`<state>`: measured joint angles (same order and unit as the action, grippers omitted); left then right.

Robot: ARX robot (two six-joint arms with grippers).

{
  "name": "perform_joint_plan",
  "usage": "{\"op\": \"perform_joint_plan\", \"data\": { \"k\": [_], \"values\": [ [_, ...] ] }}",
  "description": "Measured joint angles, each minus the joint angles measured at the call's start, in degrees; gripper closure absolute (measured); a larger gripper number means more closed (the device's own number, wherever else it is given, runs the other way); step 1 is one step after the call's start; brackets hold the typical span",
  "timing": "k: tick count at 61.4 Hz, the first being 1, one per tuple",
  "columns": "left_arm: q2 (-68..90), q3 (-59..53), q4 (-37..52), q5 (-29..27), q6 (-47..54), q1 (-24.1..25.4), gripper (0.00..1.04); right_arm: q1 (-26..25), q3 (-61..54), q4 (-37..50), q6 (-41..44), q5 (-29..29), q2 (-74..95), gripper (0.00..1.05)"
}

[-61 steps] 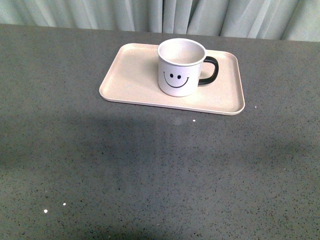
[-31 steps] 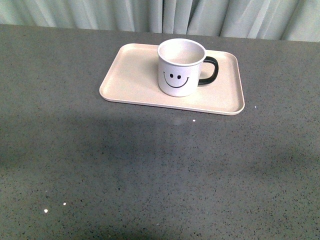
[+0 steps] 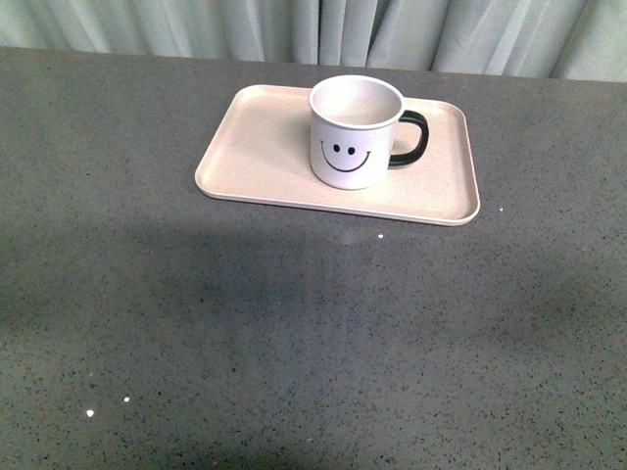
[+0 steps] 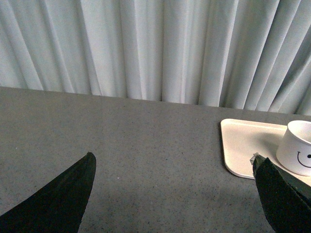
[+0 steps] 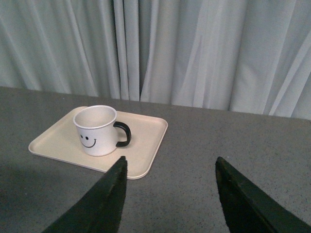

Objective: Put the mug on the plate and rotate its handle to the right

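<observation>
A grey speckled surface (image 3: pixel 294 333) fills most of the front view, with pale curtains (image 3: pixel 313 29) along the top edge and neither arm in sight. In the upper middle of the frame lies the pink-beige plate (image 3: pixel 255 147), its long side running left to right. The white mug (image 3: pixel 355 132) stands upright on the plate, a little right of its centre, smiley face toward the camera. The black handle (image 3: pixel 412 137) sticks out toward the right of the frame, so the task looks done. In the left wrist view, the left claw (image 4: pixel 175 194) is spread wide and empty, the mug at the far right edge beyond one fingertip. In the right wrist view, the right claw (image 5: pixel 170 194) is also spread and empty, with the mug in the middle left, well apart. Judging by these views, the right claw sits more squarely facing the mug.
</observation>
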<state>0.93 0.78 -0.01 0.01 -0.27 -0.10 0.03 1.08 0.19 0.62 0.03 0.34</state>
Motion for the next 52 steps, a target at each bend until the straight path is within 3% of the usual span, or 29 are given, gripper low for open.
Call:
{"op": "perform_joint_plan", "data": {
  "k": [13, 52],
  "values": [
    [0.00, 0.00, 0.00, 0.00, 0.00, 0.00, 0.09, 0.00, 0.00, 0.00, -0.02, 0.00, 0.00, 0.08],
    [0.00, 0.00, 0.00, 0.00, 0.00, 0.00, 0.09, 0.00, 0.00, 0.00, -0.04, 0.00, 0.00, 0.09]
  ]
}}
